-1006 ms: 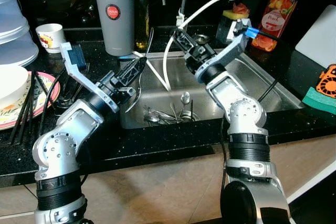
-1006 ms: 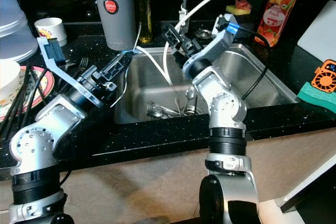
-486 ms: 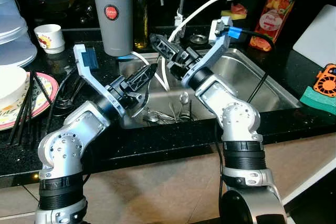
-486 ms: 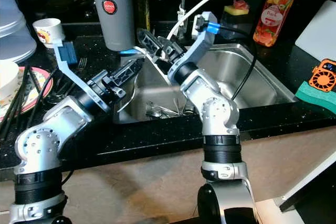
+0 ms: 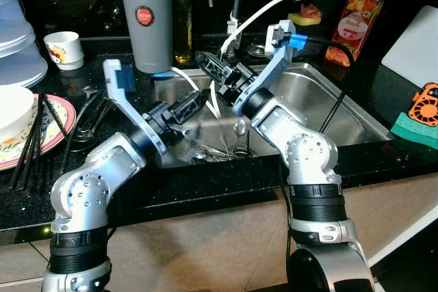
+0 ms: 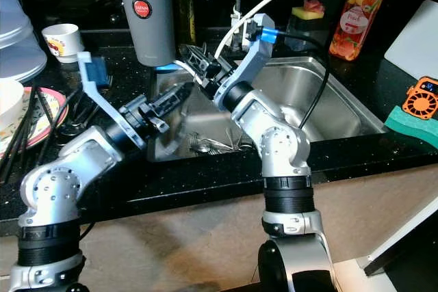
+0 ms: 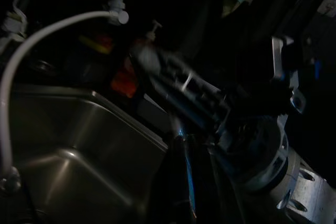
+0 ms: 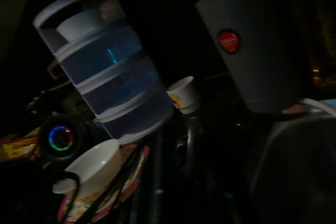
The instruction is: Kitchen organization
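Observation:
Several spoons and forks (image 5: 222,150) lie in a heap at the bottom of the steel sink (image 5: 328,104). My left gripper (image 5: 195,102) reaches from the left counter over the sink's left part, well above that cutlery; a grey blur hangs under its tip. My right gripper (image 5: 211,66) points leftward over the sink's back left corner, close above the left one and near the white hose (image 5: 260,10). In the left wrist view the right gripper (image 7: 173,85) is a blurred shape over the basin.
A grey pitcher (image 5: 146,18) and an oil bottle (image 5: 181,29) stand behind the sink. On the left counter are a white cup (image 5: 65,47), stacked containers (image 5: 17,35), a bowl (image 5: 14,111), a plate with chopsticks (image 5: 51,124) and loose forks (image 5: 92,114). A soap bottle (image 5: 357,22) and green sponge (image 5: 416,130) sit right.
The right gripper has swung left from the tap toward the sink's back left corner. The left gripper has moved right, out over the basin.

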You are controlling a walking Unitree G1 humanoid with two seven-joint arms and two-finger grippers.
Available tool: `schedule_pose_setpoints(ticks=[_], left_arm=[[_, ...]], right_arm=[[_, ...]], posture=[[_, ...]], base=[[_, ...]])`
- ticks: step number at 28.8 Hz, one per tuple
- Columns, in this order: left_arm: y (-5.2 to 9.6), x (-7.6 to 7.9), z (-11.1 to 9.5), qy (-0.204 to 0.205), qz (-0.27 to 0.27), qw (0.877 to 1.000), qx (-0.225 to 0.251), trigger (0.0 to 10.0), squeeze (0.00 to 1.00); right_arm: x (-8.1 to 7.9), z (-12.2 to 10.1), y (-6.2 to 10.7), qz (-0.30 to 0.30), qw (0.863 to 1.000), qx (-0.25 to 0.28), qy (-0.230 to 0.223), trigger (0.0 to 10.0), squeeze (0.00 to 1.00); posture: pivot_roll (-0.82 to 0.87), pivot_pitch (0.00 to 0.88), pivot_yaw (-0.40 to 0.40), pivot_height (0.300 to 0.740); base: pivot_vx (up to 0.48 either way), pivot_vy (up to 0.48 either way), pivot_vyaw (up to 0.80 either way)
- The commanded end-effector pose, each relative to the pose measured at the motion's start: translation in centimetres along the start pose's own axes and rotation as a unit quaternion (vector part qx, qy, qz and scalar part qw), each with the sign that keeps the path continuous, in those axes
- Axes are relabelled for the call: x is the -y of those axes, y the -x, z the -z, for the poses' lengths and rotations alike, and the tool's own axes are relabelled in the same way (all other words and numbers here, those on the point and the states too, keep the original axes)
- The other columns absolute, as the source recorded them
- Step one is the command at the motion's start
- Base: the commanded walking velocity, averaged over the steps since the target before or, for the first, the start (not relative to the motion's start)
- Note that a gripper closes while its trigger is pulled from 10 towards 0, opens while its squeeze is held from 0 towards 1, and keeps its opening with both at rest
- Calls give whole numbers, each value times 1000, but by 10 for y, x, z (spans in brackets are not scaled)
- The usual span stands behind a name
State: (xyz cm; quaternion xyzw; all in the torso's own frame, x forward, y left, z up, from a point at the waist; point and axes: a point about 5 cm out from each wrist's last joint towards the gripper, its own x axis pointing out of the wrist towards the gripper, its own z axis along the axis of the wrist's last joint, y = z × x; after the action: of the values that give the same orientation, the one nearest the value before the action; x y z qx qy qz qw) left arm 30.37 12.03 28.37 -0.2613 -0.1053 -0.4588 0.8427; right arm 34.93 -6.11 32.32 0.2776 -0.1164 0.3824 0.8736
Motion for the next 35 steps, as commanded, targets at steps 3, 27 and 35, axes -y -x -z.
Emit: schedule_pose_setpoints(ticks=[3,27,35], left_arm=[[4,-2,-3,-19,-8,1000,-1,0,0],[-7,-18,5,-307,-117,929,-168,10000,0],[-2,-6,11,-287,-78,919,-259,10000,0]], right_arm=[[6,2,3,15,1000,-6,-1,0,0],[45,0,-8,96,977,6,190,0,0],[57,51,-14,92,964,-82,237,0,0]], posture=[[-3,82,-4,740],[-7,104,-17,740],[-3,118,-26,740]], base=[[0,0,0],[0,0,0],[0,0,0]])
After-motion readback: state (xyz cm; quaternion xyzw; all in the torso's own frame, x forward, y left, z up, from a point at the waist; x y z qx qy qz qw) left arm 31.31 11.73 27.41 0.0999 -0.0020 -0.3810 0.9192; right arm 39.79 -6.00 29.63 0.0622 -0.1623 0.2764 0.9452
